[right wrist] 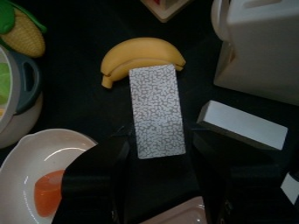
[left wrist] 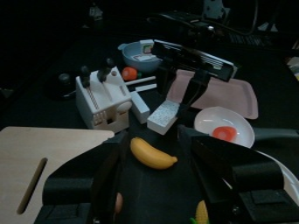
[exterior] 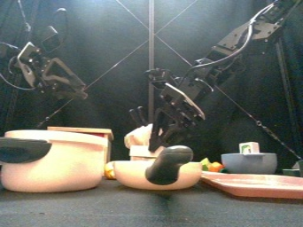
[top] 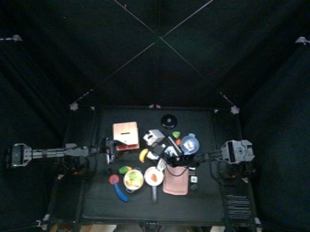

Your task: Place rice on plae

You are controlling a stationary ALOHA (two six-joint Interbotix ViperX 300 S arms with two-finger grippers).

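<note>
While the left arm hangs back at the 9 o'clock edge of the tabletop (top: 97, 204), the right arm reaches in from 3 o'clock to the cluttered middle. The right gripper (right wrist: 160, 144) has its fingers (right wrist: 107, 166) closed against the long sides of the rice (right wrist: 158, 109), a flat speckled grey-white packet. They grip it near one end, so most of the packet juts out beyond the tips. In the right wrist view the free end of the packet overlaps a banana (right wrist: 138, 59). I cannot tell whether it touches the fruit.

A small white pan with an orange piece of food in it sits just beside the packet. In the top view it lies at about 7 o'clock from the right gripper. No part of the packet is over it. A white block (right wrist: 243, 124) lies near the packet's other side, and a corn cob (right wrist: 17, 31) shows at the edge of the same view.

The left gripper (left wrist: 158, 166) hovers with its fingers spread wide and nothing held. Its camera looks across the banana toward the packet. Also in its view are a pink tray (left wrist: 228, 92) (likely the plae) touching the pan's far rim, a wooden board (left wrist: 47, 157) and a white rack (left wrist: 103, 96).
</note>
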